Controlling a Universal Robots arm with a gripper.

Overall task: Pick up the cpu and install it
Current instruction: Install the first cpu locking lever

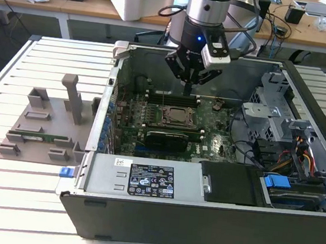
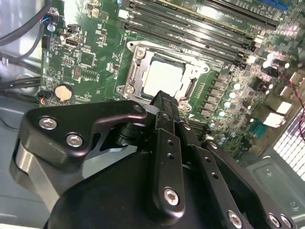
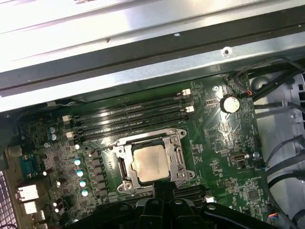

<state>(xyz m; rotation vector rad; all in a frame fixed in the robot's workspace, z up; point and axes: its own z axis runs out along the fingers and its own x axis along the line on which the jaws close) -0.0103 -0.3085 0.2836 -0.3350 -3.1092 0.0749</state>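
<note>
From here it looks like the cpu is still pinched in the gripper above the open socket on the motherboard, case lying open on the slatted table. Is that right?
Not quite. The cpu is not in the gripper: both wrist views show it lying in the socket on the motherboard, with the gripper's fingers together above it and nothing between them. The rest holds: the exterior view shows the case open on the slatted table.

Slatted white table (image 1: 51,61); open computer case (image 1: 199,216) on it, grey plastic holder tray (image 1: 39,133) at exterior view's left.

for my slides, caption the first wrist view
Robot hand poised above the cpu seated in its motherboard socket.
</note>
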